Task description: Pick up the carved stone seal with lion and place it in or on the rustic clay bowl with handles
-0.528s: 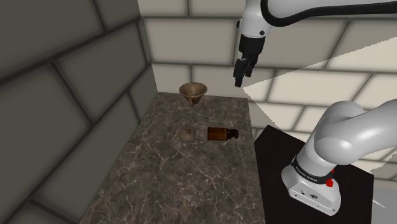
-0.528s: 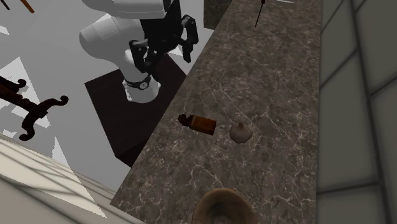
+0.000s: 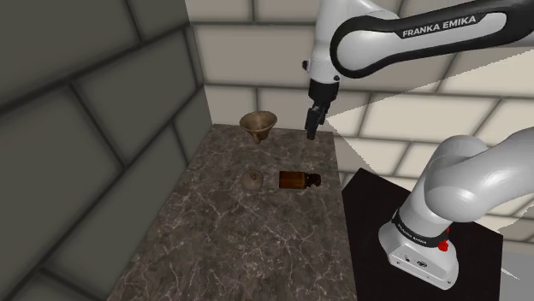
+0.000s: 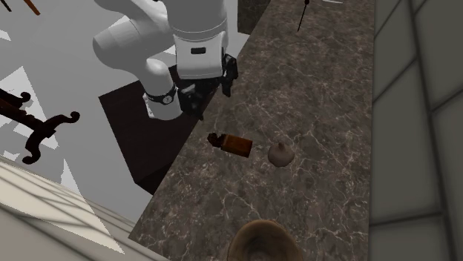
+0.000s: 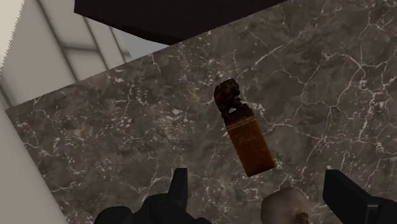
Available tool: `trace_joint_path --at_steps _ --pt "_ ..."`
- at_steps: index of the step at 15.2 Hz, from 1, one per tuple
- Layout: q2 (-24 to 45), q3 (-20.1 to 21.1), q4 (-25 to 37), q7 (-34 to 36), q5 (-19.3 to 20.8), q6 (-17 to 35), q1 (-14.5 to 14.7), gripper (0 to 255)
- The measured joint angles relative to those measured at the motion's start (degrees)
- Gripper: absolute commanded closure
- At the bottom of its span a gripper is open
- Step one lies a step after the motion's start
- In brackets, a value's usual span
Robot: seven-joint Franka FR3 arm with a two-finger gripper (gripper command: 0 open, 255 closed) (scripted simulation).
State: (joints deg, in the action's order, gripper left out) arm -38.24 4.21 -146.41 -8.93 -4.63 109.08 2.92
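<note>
Above the bench [image 3: 240, 248], in the shoulder view, the fingers [image 3: 313, 120] hang high, beyond the seal [image 3: 298, 180] and holding nothing. The seal lies on its side; a small tan lump [image 3: 252, 180] sits just beside it, and the bowl [image 3: 258, 125] stands well beyond it toward the wall corner.

Seen from the second exterior view, the fingers [image 4: 228, 83] are spread over the bench [image 4: 312, 89] edge, near the seal's [image 4: 231, 143] dark carved end. The lump [image 4: 280, 153] is off the seal's other end, the bowl [image 4: 261, 241] well apart.

Looking along the wrist view, the fingers [image 5: 178, 188] stand wide apart, with the seal [image 5: 245, 137] ahead, slanted across their line. The lump [image 5: 286, 207] lies near the seal's flat end.

Risks, as I judge them: descending without turning to square up could twist the seal aside, and a finger could catch the lump.
</note>
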Motion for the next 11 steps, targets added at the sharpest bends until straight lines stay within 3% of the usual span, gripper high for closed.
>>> trace_joint_path --at_steps 6,11 --pt "6.27 0.22 -7.27 -5.75 -0.85 12.64 2.75 0" --pt "15.27 0.2 -9.8 -11.03 -1.48 23.4 4.73 0"
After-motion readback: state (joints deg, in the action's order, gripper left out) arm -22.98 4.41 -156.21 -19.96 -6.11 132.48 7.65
